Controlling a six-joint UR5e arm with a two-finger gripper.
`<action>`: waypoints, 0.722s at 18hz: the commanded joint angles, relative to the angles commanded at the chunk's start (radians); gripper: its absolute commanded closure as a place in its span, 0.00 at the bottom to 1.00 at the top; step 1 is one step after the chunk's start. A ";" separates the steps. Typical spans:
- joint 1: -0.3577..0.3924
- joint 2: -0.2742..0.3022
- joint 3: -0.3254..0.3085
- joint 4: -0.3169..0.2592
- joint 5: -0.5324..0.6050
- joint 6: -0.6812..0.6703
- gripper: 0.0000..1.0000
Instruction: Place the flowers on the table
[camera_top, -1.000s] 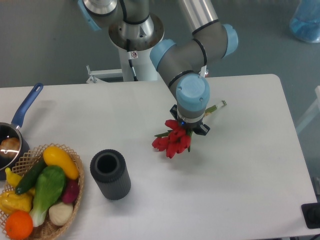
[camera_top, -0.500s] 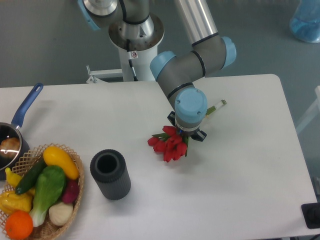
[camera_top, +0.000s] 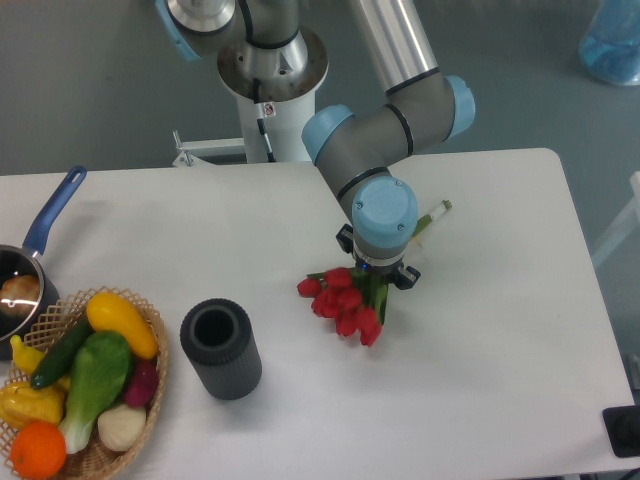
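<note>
Camera view, fixed: flowers (camera_top: 347, 303) lying low on the table (camera_top: 500, 330), placement approx. complete.
Red heads are spreading across the white top near centre, stems running up-right under the gripper (camera_top: 378, 272), stem ends poking out behind the wrist. Arm is reaching down from the rear base, wrist pointing straight down over the stems. Fingers show on both sides of the wrist, but grip state can't be told; release & retreat are prob. what's left.

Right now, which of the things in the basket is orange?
The small round fruit at the basket's near left edge. The others are yellow, green, purple or whitish, and it lies lowest in the picture.
</note>
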 joint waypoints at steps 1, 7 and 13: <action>0.000 0.000 0.005 -0.001 0.000 0.002 0.09; 0.005 0.041 0.044 0.041 -0.017 -0.030 0.00; 0.005 0.074 0.117 0.144 -0.073 -0.150 0.00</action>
